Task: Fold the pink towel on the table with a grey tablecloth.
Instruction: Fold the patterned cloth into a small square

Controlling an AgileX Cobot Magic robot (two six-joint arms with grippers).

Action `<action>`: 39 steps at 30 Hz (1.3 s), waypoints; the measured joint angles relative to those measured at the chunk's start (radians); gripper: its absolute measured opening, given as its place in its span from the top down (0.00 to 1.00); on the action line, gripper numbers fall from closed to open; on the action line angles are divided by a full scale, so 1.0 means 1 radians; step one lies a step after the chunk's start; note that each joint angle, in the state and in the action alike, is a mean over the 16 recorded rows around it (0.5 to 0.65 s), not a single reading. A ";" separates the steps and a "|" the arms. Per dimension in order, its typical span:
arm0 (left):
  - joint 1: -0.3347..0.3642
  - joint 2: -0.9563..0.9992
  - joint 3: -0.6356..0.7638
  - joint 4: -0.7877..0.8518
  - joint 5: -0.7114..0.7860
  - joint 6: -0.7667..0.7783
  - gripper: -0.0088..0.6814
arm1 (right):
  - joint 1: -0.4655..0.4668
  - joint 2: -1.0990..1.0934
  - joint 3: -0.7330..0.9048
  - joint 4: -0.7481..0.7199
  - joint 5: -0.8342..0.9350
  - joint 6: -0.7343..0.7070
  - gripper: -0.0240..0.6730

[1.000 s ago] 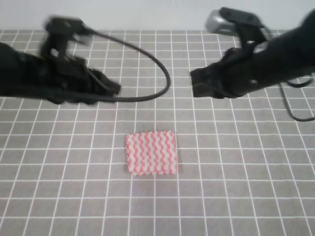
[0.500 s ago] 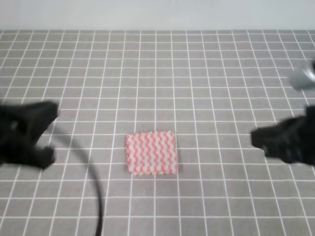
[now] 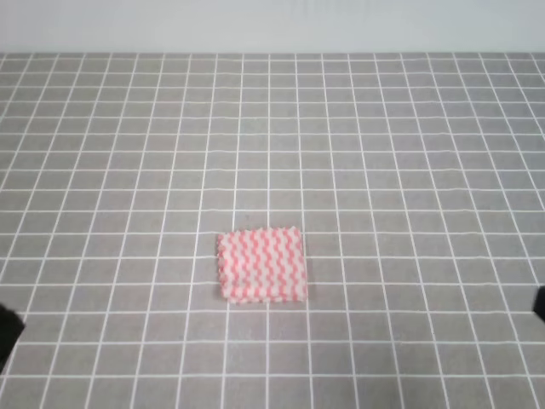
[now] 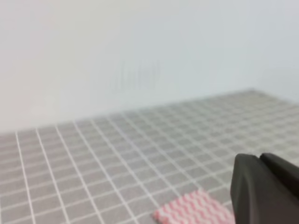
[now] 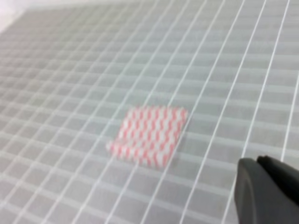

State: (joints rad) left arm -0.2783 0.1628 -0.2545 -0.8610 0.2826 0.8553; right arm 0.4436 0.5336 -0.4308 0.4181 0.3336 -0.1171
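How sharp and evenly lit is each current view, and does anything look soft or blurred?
Exterior high view: even, soft light, no glare, the pink-and-white zigzag towel and the grey gridded tablecloth fairly crisp. Left wrist view: soft throughout, the dark left tool blurred at the lower right corner. Right wrist view: grid lines smeared, towel hazy, the right tool out of focus.

This looks like a test room for robots, not a home. The bench [image 3: 409, 153] is big and flat, with a grey cloth marked all over in thin white squares, like a chart for lining things up. Behind it stands a plain pale wall [image 4: 140, 51] with nothing on it. Only one small pink towel [image 3: 261, 265] lies on the cloth. A black robot pincer [image 5: 268, 186] shows in the corner of the wrist views.
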 joint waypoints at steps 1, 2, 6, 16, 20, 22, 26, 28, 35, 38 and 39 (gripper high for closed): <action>0.000 -0.027 0.019 -0.001 -0.007 -0.002 0.99 | 0.000 -0.027 0.024 -0.001 -0.032 -0.005 0.99; 0.000 -0.053 0.036 -0.001 -0.012 -0.005 0.99 | 0.000 -0.053 0.048 -0.003 -0.062 -0.010 0.99; 0.000 -0.129 0.103 -0.003 -0.046 -0.014 0.99 | 0.000 -0.133 0.133 -0.006 -0.183 -0.031 0.99; 0.000 -0.171 0.228 -0.007 -0.117 -0.019 0.99 | 0.000 -0.201 0.273 0.008 -0.372 -0.069 0.99; 0.000 -0.170 0.254 -0.007 -0.119 -0.019 0.99 | 0.000 -0.201 0.290 0.014 -0.362 -0.069 0.99; 0.000 -0.169 0.262 -0.007 -0.120 -0.020 0.99 | -0.001 -0.200 0.293 0.012 -0.353 -0.075 0.99; 0.000 -0.170 0.271 -0.007 -0.120 -0.020 0.99 | -0.016 -0.205 0.296 0.001 -0.328 -0.100 0.99; 0.000 -0.170 0.273 -0.007 -0.119 -0.020 0.99 | -0.040 -0.214 0.298 -0.006 -0.311 -0.113 0.99; 0.000 -0.172 0.271 -0.007 -0.116 -0.019 0.99 | -0.190 -0.322 0.332 -0.029 -0.239 -0.159 0.99; 0.000 -0.174 0.268 -0.007 -0.113 -0.019 0.99 | -0.268 -0.388 0.360 -0.030 -0.213 -0.172 0.99; 0.000 -0.173 0.270 -0.007 -0.114 -0.019 0.99 | -0.293 -0.410 0.368 -0.029 -0.203 -0.173 0.99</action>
State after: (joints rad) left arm -0.2781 -0.0106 0.0151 -0.8677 0.1686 0.8365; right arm 0.1504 0.1237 -0.0625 0.3894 0.1304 -0.2900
